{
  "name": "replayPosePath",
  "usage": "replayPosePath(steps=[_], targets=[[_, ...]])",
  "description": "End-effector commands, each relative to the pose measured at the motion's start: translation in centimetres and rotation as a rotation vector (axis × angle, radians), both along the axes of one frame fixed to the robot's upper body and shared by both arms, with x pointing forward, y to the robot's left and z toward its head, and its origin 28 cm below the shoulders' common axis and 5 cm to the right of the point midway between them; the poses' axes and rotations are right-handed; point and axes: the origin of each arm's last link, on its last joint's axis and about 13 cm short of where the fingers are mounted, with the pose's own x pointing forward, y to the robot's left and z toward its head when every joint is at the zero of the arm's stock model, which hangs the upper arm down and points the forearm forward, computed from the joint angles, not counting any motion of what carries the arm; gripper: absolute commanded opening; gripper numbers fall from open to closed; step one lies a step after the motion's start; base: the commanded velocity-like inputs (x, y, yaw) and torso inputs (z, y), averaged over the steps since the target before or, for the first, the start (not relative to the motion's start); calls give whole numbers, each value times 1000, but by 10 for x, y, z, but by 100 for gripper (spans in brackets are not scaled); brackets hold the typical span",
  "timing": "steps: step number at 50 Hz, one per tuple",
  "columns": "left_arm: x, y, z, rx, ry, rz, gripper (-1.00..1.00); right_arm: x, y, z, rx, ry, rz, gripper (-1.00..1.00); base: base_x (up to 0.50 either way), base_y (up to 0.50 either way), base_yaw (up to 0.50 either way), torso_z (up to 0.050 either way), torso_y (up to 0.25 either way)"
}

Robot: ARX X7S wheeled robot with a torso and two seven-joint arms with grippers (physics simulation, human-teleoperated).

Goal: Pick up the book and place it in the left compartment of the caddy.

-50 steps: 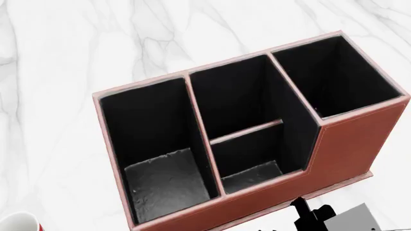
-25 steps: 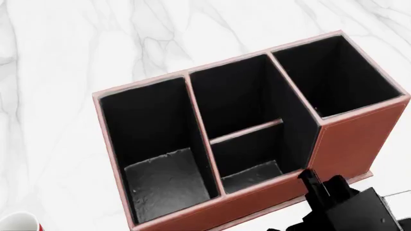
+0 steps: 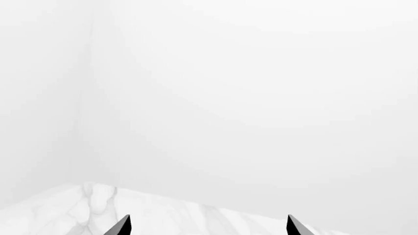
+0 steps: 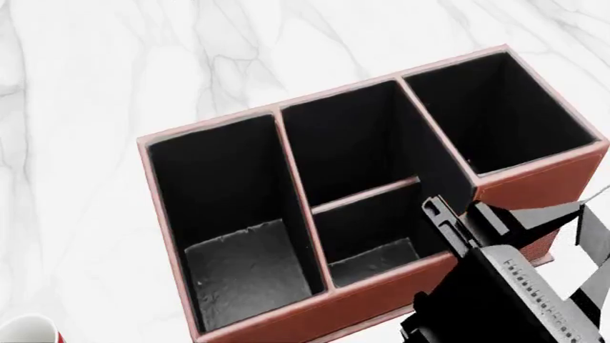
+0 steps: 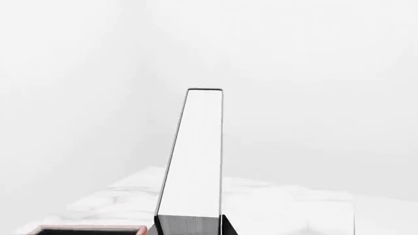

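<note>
The right gripper (image 4: 448, 218) is holding the book (image 5: 195, 166) between its fingers, the white page edges rising from them in the right wrist view. In the head view that arm is hanging over the caddy (image 4: 515, 196), above its front wall near the 2 small middle cells. The left compartment (image 4: 238, 243) is lying open beside them, its grey floor showing. The left gripper (image 3: 205, 227) is showing 2 finger tips set wide apart over the white marble desk (image 4: 86, 93).

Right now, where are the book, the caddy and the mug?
book (image 5: 196, 161), right wrist view, on its white page edges.
caddy (image 4: 519, 187), head view, on its reddish-brown front wall.
mug (image 4: 24, 330), head view, on its white rim.
</note>
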Motion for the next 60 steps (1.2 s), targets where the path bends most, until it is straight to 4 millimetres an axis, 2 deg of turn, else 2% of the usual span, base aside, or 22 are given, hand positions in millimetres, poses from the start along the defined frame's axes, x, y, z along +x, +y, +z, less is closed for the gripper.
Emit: replayPosePath(steps=[1,25,39,43,60], targets=[[-1,0,1,0,-2,-1,100,-6,3,10,-156,-72,28,-100,0,0,0,0,10],[-1,0,1,2,-4,1,100,-11,11,24,-208,-261,171,-100,0,0,0,0,1],[0,0,1,2,-4,2,100,-15,20,34,-231,-429,351,-100,0,0,0,0,1],[-1,0,2,3,-5,3,100,-18,25,40,-225,-476,456,-100,0,0,0,0,3],[-1,0,2,3,-6,4,100,-17,33,42,-193,-525,623,-100,0,0,0,1,1]])
